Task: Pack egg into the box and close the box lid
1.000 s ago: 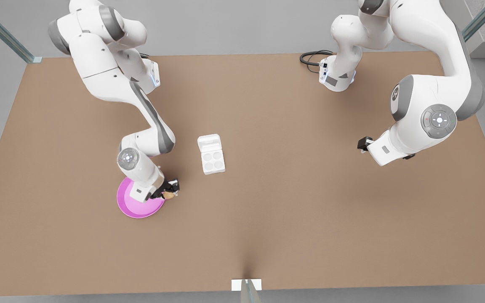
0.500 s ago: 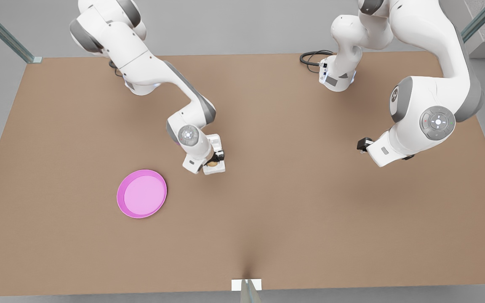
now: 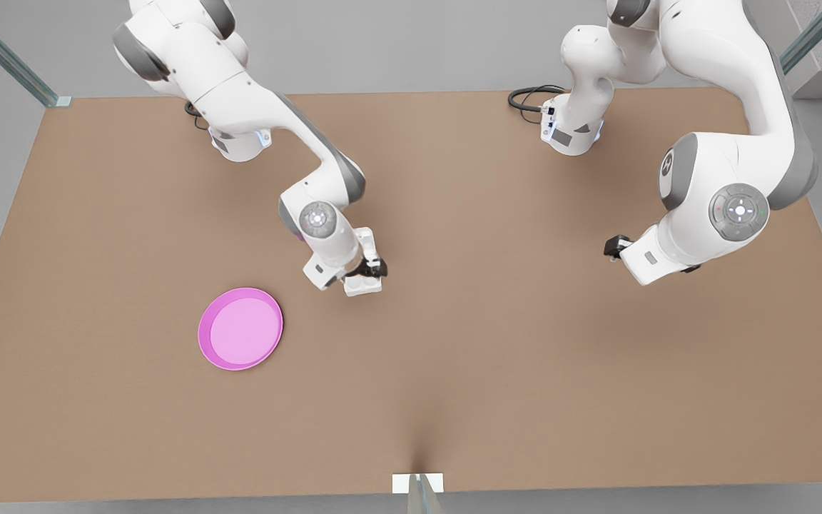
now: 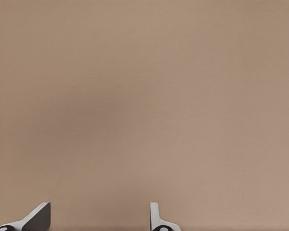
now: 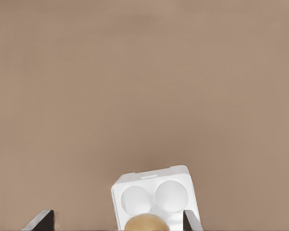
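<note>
Egg moving from plate to carton

Nearest the camera, the pink plate [image 3: 240,328] is now sitting bare, the egg [image 5: 145,224] having left it a second ago; beyond, the right gripper [image 3: 372,270] is hovering over the egg carton [image 3: 362,285], fingers spread wider than the egg, which seems to be resting in a cup just below, released. The lid is probably waiting to be folded over, its cups showing uncovered. Farther off, the left gripper [image 3: 614,246] is waiting, spread and empty, above bare table [image 3: 489,357]
</note>
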